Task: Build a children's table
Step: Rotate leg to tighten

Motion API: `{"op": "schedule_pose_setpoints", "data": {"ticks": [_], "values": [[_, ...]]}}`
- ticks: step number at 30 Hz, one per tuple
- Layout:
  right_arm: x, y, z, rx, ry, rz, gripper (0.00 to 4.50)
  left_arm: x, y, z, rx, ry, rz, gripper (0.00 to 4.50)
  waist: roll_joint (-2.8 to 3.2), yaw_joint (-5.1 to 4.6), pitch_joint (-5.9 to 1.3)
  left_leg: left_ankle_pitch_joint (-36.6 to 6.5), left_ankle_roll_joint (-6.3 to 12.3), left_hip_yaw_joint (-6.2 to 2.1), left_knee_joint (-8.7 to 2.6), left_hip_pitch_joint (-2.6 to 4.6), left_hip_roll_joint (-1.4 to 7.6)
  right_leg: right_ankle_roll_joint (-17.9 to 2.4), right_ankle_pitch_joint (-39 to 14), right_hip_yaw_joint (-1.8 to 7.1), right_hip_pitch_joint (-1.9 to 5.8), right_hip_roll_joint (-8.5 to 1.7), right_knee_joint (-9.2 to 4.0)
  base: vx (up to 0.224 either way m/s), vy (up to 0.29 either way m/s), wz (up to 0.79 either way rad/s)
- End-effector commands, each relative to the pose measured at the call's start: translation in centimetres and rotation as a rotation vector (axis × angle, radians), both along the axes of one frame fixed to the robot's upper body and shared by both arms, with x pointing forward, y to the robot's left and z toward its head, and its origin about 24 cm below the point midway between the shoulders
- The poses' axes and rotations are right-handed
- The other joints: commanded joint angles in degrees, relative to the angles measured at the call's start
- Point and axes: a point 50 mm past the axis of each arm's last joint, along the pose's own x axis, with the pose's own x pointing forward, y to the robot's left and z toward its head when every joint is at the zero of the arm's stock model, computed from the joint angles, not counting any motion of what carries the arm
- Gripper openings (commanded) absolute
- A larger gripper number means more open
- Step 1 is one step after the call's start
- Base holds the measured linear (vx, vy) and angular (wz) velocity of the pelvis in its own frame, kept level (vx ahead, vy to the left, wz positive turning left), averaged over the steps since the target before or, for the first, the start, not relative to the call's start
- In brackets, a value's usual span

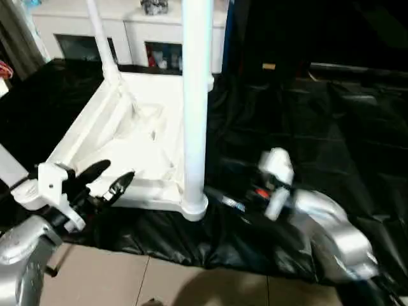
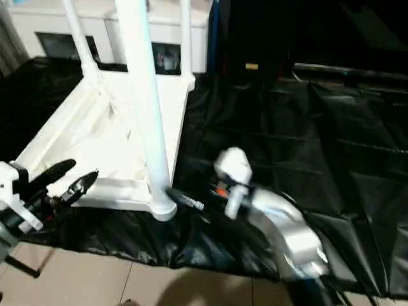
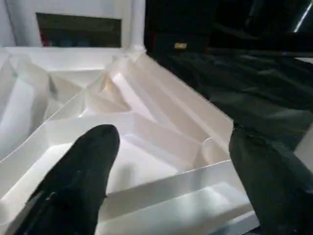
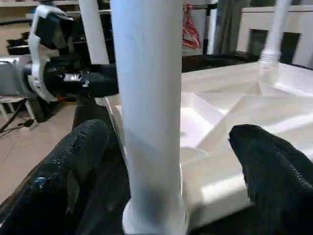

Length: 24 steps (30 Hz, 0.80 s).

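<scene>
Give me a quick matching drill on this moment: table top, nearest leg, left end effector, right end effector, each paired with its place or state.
Things:
1. table top
2. nearest leg
3. left end effector
4. right end effector

States:
A. open, fingers either side of the standing leg, not touching it
B. upside down on the black sheet, ribbed underside up
C. upright in the near corner socket
D. open, at the table top's near edge, holding nothing

Pairs: 1-B, 2-C, 3-D, 4-A
</scene>
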Motion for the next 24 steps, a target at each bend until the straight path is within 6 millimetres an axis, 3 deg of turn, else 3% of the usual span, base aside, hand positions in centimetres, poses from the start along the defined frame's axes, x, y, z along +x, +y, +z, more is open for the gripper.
{"op": "schedule_pose_setpoints", "data": {"ticks": [1,4,7,11,14,19,24], "values": [[0.6,0.7,0.1,-0.023,-0.028,-0.004,4.50,0.3,0.6,-0.1,0.029,-0.004,0.003,4.34,0.84,0.08,-3.07,-14.1,-0.14,-0.66,-4.55,-0.01,1.48,-9.3,-9.3,2.85,1.93,-3.17,-4.60,0.000,0.000,0.00],[1.5,1.9,-0.1,-0.043,-0.027,-0.024,4.50,0.2,1.0,-0.6,0.034,0.008,-0.006,4.44,1.24,0.09,-3.15,-13.5,-0.48,-0.67,-4.52,0.07,1.47,-10.3,-7.5,2.80,1.99,-3.32,-4.38,0.000,0.000,0.00],[1.8,2.3,-0.3,-0.049,-0.020,-0.026,4.50,0.2,0.9,-0.7,0.031,0.013,-0.019,4.44,1.18,0.04,-3.08,-14.6,-0.81,-0.61,-4.63,0.09,1.53,-10.6,-7.9,2.84,2.09,-3.31,-4.36,0.000,0.000,0.00],[2.4,3.2,-0.8,-0.052,-0.008,-0.038,4.50,0.4,0.8,-1.0,0.019,0.013,-0.061,4.44,1.33,0.04,-2.90,-17.6,-1.49,-0.69,-4.89,0.26,1.63,-10.4,-11.7,2.92,2.01,-3.55,-4.68,0.000,0.000,0.00],[3.8,3.3,-1.3,-0.095,-0.020,-0.199,4.50,0.2,0.2,-1.1,0.007,0.018,-0.119,4.44,1.45,0.00,-2.82,-17.8,-2.31,-0.74,-5.06,0.35,1.67,-10.5,-12.3,2.94,1.82,-3.58,-4.67,0.000,0.000,0.00],[5.3,1.2,-1.4,-0.094,-0.013,-0.404,4.50,-0.2,0.4,-1.6,-0.029,0.041,-0.161,4.44,1.38,0.08,-2.98,-17.1,-2.69,-0.57,-4.95,0.47,1.56,-10.3,-10.5,3.03,1.91,-3.39,-4.46,0.000,0.000,0.00],[6.3,-1.8,-1.4,-0.124,-0.012,-0.559,4.50,-1.2,0.9,-2.4,-0.062,0.113,-0.264,4.44,1.19,-0.07,-3.16,-14.1,-1.66,-0.38,-4.71,0.34,1.37,-10.8,-6.9,3.00,2.11,-3.22,-4.12,0.000,0.000,0.00]]}}
